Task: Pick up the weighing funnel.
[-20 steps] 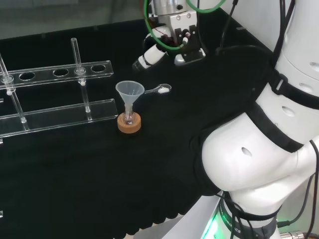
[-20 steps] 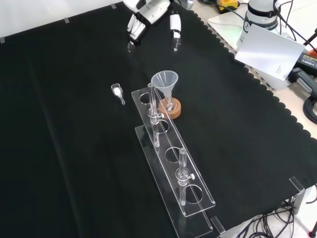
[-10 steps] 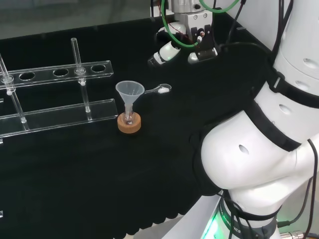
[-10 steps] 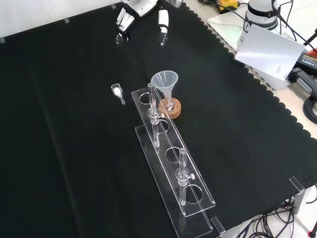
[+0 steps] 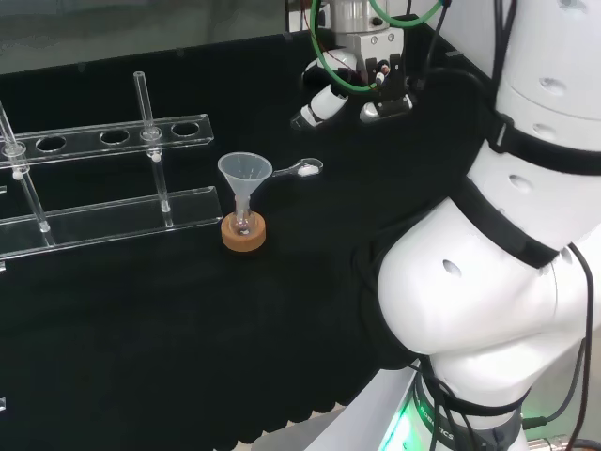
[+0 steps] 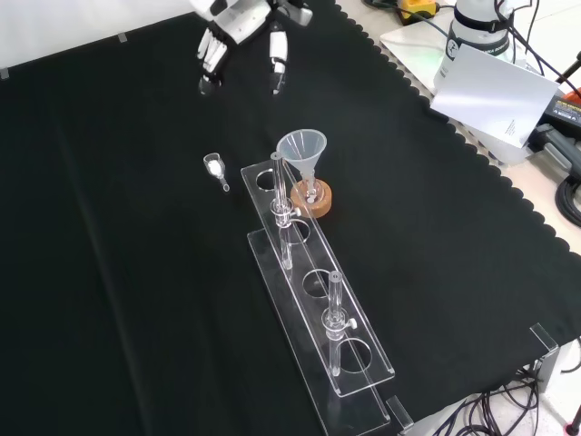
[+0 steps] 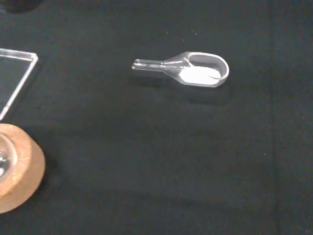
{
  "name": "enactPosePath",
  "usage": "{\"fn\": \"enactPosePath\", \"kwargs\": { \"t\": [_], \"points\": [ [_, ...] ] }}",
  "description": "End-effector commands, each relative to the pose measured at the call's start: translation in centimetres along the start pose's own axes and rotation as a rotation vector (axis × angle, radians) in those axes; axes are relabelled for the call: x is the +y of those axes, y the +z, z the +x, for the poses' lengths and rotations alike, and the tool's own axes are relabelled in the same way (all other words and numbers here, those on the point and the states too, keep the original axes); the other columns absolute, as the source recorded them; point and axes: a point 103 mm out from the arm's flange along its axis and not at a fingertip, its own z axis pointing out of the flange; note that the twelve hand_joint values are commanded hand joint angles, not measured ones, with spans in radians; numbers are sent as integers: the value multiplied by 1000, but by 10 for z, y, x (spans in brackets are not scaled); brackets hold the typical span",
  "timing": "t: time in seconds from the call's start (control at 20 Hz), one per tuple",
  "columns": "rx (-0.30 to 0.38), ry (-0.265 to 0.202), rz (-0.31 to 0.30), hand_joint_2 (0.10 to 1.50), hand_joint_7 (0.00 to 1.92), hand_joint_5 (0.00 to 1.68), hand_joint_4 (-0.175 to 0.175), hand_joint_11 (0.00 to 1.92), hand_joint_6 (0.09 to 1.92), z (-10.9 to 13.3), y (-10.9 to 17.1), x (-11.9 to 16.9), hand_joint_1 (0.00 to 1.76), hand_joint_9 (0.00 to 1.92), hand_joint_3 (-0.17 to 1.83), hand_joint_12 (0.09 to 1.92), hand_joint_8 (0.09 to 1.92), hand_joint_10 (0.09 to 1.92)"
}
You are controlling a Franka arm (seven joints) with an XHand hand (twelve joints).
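The weighing funnel (image 7: 195, 70) lies on the surface (image 6: 118, 272), apparently holding white powder. The hand (image 6: 238, 20) hangs nearer the front view's far edge, fingers apart, empty.

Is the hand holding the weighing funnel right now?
No, in the front view the weighing funnel lies on the cloth, clearly apart from the open hand.
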Motion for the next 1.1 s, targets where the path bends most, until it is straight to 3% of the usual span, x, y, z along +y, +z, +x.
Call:
{"fn": "enactPosePath", "kwargs": {
  "t": [0.05, 0.75, 1.1],
  "points": [
    [18, -13, 21, 780, 455, 488, -27, 535, 87, -28, 17, 31, 616, 756, 172, 1310, 737, 570],
    [25, -17, 54, 784, 469, 520, -17, 545, 87, -52, 48, 61, 707, 771, 195, 1300, 728, 552],
    [29, -41, 56, 766, 495, 558, -19, 557, 87, -55, 62, 75, 758, 788, 231, 1284, 718, 535]
  ]
}}
